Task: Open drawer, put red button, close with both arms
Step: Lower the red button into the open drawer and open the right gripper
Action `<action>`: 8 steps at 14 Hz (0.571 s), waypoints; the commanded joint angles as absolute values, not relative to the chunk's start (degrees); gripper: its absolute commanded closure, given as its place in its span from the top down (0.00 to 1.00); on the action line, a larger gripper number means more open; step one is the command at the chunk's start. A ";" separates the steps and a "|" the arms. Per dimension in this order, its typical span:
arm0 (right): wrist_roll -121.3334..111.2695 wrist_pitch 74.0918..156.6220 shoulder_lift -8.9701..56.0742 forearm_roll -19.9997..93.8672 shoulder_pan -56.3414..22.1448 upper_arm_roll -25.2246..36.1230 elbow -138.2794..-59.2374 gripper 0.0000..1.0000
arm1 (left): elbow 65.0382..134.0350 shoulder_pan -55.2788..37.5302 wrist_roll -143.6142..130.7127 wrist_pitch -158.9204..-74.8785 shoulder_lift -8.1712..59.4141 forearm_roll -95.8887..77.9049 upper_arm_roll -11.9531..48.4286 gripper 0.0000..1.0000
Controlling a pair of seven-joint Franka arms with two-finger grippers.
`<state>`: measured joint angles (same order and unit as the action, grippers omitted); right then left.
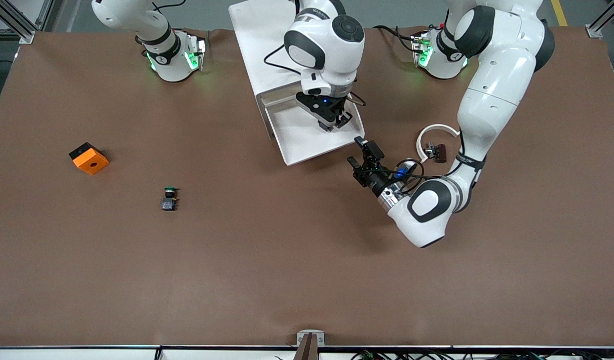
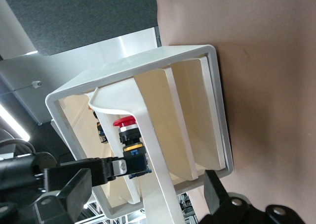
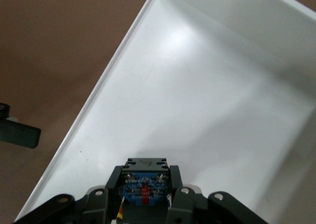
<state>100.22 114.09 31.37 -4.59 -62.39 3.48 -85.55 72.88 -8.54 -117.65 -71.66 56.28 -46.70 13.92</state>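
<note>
The right gripper (image 1: 335, 121) held the red button (image 2: 129, 131) clamped over the open drawer (image 1: 307, 142), release pending; the left gripper (image 1: 363, 155) waited beside it, released.

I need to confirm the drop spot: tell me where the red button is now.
The red button is gripped in the right hand, held just over the open drawer of the white cabinet, not yet lying in it.

right gripper (image 1: 337, 120): wrist vertical, jaws clamped | left gripper (image 1: 363, 152): raised, level, jaws spread
</note>
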 commanded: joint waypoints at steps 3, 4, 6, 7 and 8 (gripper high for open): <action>99.76 114.35 31.12 -6.59 -62.40 3.69 -84.99 1.00 | 70.84 -8.00 -106.99 -71.28 53.00 -39.22 14.41 1.00; 98.89 114.35 30.85 -6.68 -62.05 3.69 -84.56 1.00 | 70.67 -8.43 -103.13 -71.28 52.13 -37.20 14.33 1.00; 95.03 114.00 30.15 -6.42 -60.74 3.87 -83.24 1.00 | 70.58 -8.79 -94.52 -71.54 50.37 -33.94 14.33 1.00; 92.57 113.65 29.62 -5.81 -59.60 3.87 -82.28 1.00 | 70.49 -9.57 -90.74 -72.24 49.75 -31.75 14.33 1.00; 90.90 113.56 29.10 -5.71 -58.37 3.87 -81.83 1.00 | 70.49 -10.19 -88.09 -74.42 48.96 -29.73 14.33 1.00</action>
<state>94.76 114.45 30.66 -5.14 -61.08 4.43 -83.02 70.29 -8.83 -93.63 -72.07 51.06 -33.63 14.15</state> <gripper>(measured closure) 0.000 0.000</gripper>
